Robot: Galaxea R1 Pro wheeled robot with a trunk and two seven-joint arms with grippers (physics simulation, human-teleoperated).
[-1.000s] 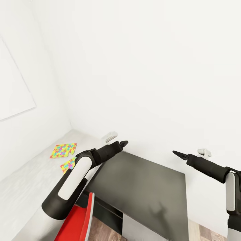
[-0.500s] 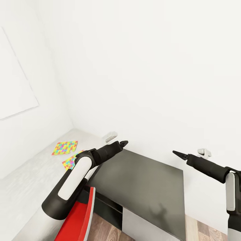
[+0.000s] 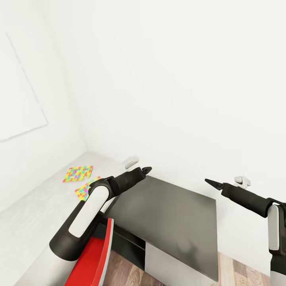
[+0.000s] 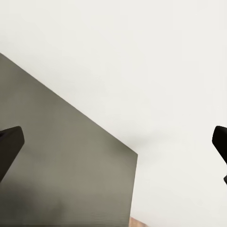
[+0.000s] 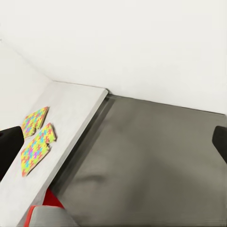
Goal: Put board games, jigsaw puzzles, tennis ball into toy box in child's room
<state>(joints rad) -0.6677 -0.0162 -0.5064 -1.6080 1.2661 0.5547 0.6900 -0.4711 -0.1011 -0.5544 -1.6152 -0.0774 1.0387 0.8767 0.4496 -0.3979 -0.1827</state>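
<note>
Two jigsaw puzzles lie flat on the pale grey table (image 3: 31, 210) at the left. One puzzle (image 3: 78, 173) is farther back. The other puzzle (image 3: 84, 187) is nearer and partly covered by my left forearm. The right wrist view also has them, as the far puzzle (image 5: 34, 121) and the near puzzle (image 5: 37, 147). My left gripper (image 3: 147, 170) hangs open over the back edge of the dark cabinet top, holding nothing. My right gripper (image 3: 209, 182) is open in the air near the wall, also holding nothing. The toy box, board games and tennis ball are out of view.
A low dark-topped cabinet (image 3: 171, 214) stands against the white wall, right beside the table's end. A red chair (image 3: 93, 258) sits under my left arm. Small white fittings (image 3: 130, 162) are on my arms, by the grippers. Wood floor (image 3: 127, 274) lies below.
The whole picture has shifted a little, so the camera has moved. Both arms keep their pose and both grippers stay open.
</note>
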